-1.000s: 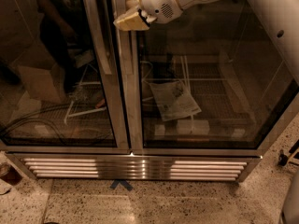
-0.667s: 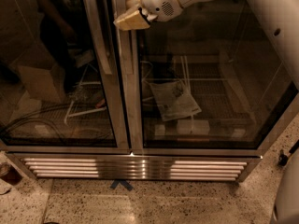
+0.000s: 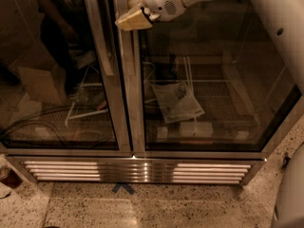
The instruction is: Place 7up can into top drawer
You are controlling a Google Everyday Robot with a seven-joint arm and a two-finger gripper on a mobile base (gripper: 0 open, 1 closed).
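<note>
One claw high before two glass doors

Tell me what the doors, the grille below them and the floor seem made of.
Doors: clear glass in brushed metal frames, judging by the reflections and the shelves seen through them. Grille: probably stainless steel, with shiny horizontal slats and bright glints. Floor: looks like polished terrazzo or speckled stone. The gripper hangs at the top, in front of where the two doors meet.

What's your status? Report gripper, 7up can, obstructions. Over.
Gripper high, by centre post of fridge. 7up can not in view; no drawer in view either. Glass doors shut ahead.
</note>
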